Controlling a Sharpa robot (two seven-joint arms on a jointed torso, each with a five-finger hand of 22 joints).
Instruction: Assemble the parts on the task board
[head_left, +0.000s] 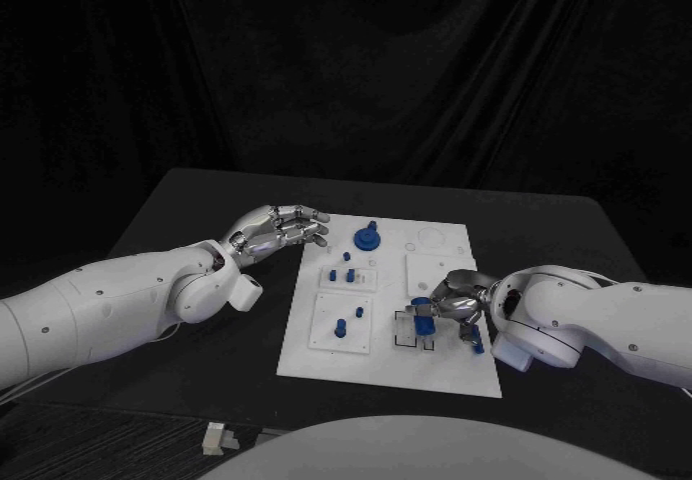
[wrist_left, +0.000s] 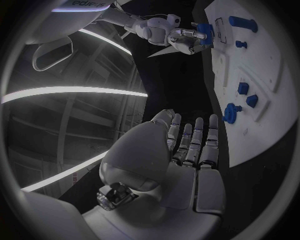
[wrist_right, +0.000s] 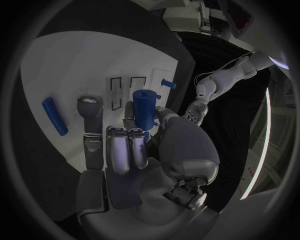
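Observation:
The white task board (head_left: 433, 372) lies mid-table. My right hand (head_left: 453, 297) hovers over its near right part and grips an upright blue cylinder (head_left: 423, 322), pinched between thumb and fingers (wrist_right: 144, 109). A blue rod (wrist_right: 55, 116) lies flat on the board (wrist_right: 62, 65) beside that hand. My left hand (head_left: 281, 228) holds nothing, its fingers stretched out and apart, just off the board's far left corner, close to a round blue part (head_left: 368, 238). In the left wrist view the left hand (wrist_left: 187, 145) floats beside the board (wrist_left: 275, 60), near that round part (wrist_left: 231, 112).
Small blue pegs (head_left: 346, 272) stand in the board's left half, and another (head_left: 340, 325) sits nearer me. The blue rod (head_left: 472, 340) is by my right hand. The black table (head_left: 202, 210) extends around the board.

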